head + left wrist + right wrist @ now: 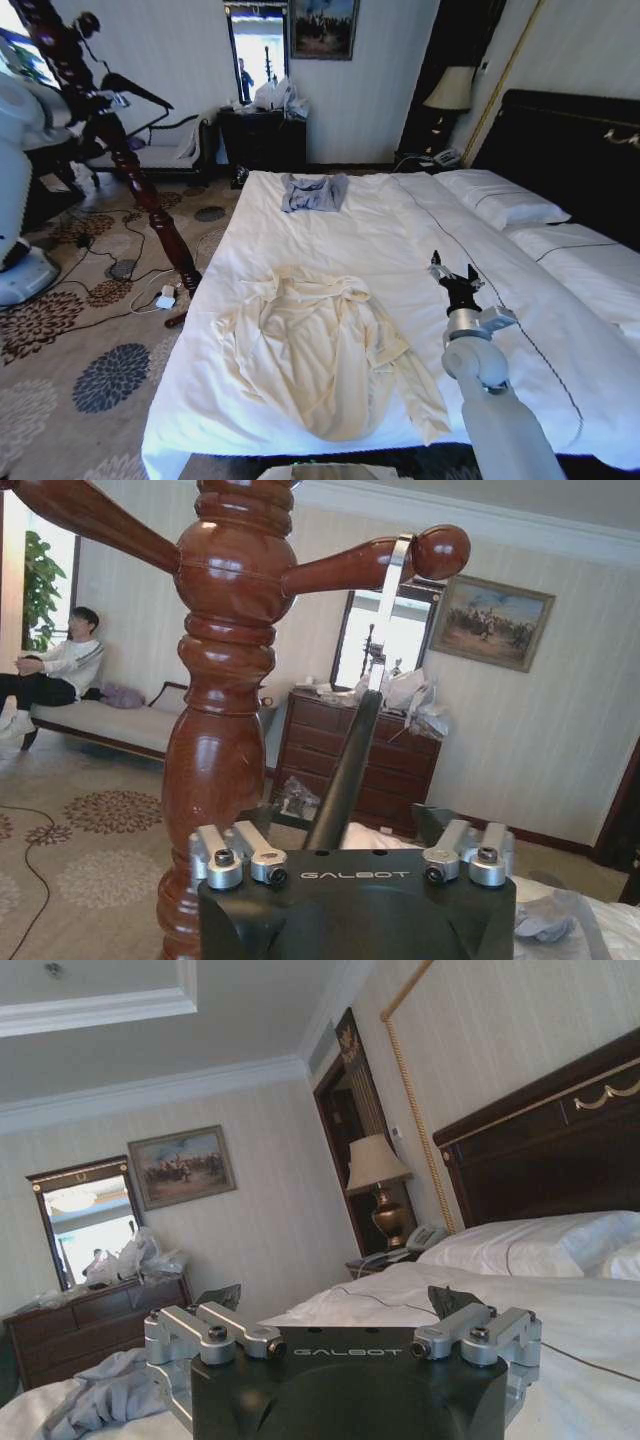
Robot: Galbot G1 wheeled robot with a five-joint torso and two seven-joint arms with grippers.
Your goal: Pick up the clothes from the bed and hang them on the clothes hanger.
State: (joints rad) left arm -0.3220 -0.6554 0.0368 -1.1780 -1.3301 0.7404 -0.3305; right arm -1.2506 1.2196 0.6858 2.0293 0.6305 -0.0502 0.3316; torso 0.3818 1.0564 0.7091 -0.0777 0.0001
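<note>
We see cream robe point(325, 350) flat on bed point(400, 240), long axis 12-to-6, collar at 12. Right gripper point(452, 272) at its 3 o'clock, jaws wide. Left gripper point(350, 832) is closing on black hanger point(345, 770) by wooden post point(225, 710).

The cream clothes point(325, 350) are spread rumpled near the foot of the white bed point(400, 230). The black hanger point(345, 770) is seen hooked by its silver wire on a wooden peg.

Cream clothes point(330, 360) thin soft matt cloth, bed point(400, 225) smooth white sheets, post point(225, 730) glossy dark-red turned wood, clothes hanger point(345, 770) matt black with shiny metal hook.
</note>
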